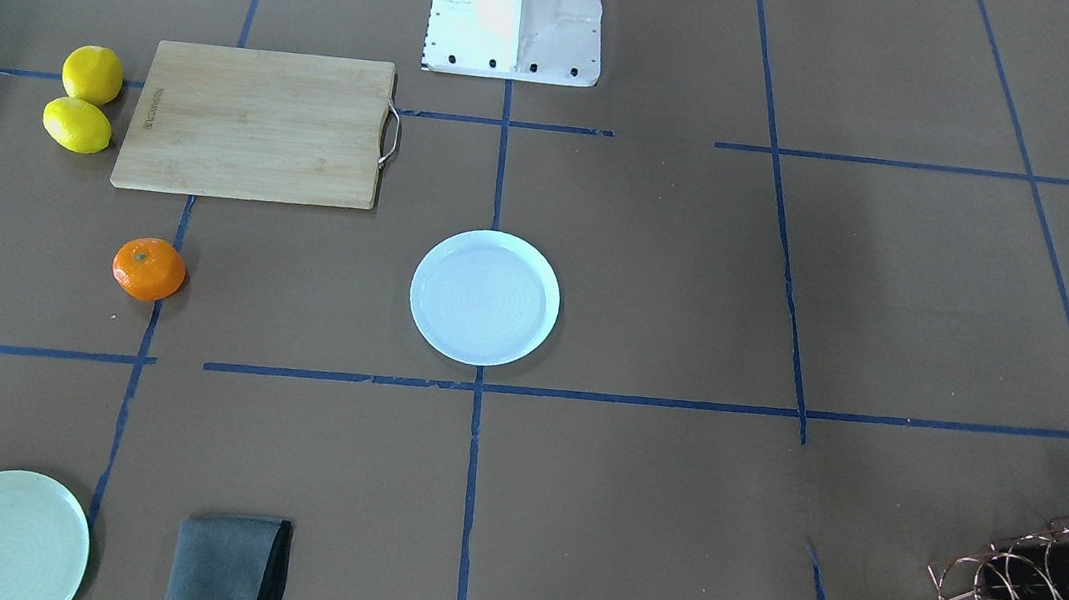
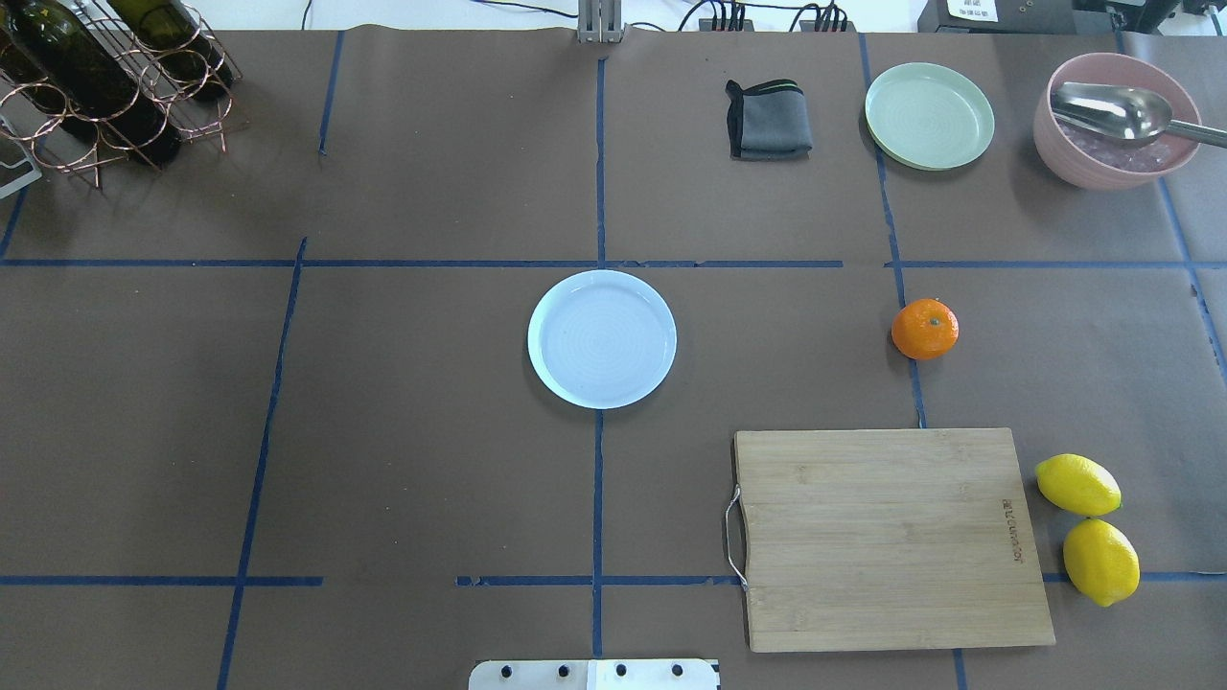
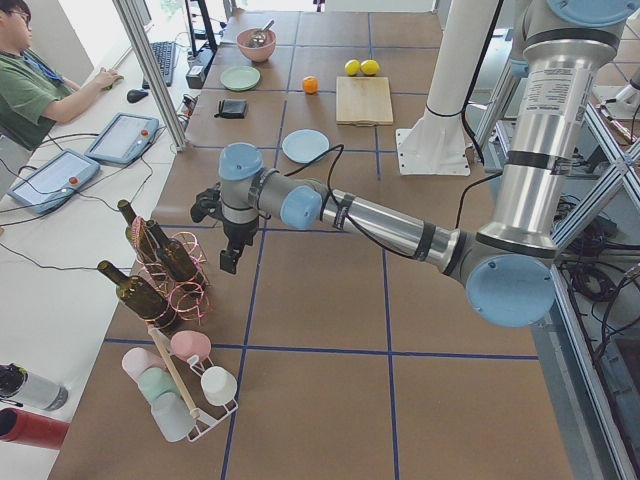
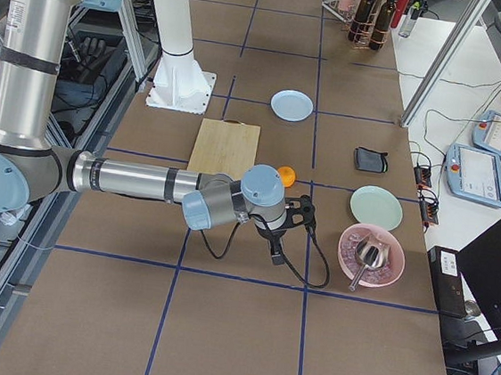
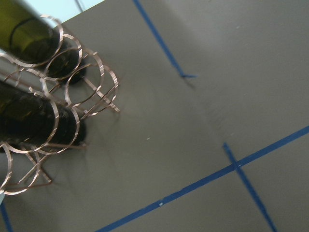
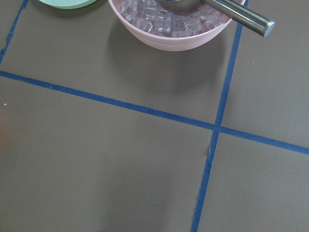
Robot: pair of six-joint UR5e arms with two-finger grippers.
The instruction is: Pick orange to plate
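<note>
Orange point(image 2: 924, 329) loose at frame right, well apart from white plate point(image 2: 602, 338) at centre; liable to roll if clipped off-centre. Right hand point(image 4: 283, 240): open.

One orange point(image 2: 924, 329) is counted, and two lemons point(image 2: 1077, 485). Two plates are seen: the plate point(image 2: 602, 338), white with a bluish tint, and a pale green plate point(image 2: 929, 115). One wooden cutting board point(image 2: 891, 537), one folded grey cloth point(image 2: 769, 120) and one pink bowl point(image 2: 1093, 174) holding one metal spoon point(image 2: 1112, 110) are found. One copper wire rack point(image 2: 72, 153) is present, in which at least two dark bottles point(image 2: 77, 67) are held.
</note>
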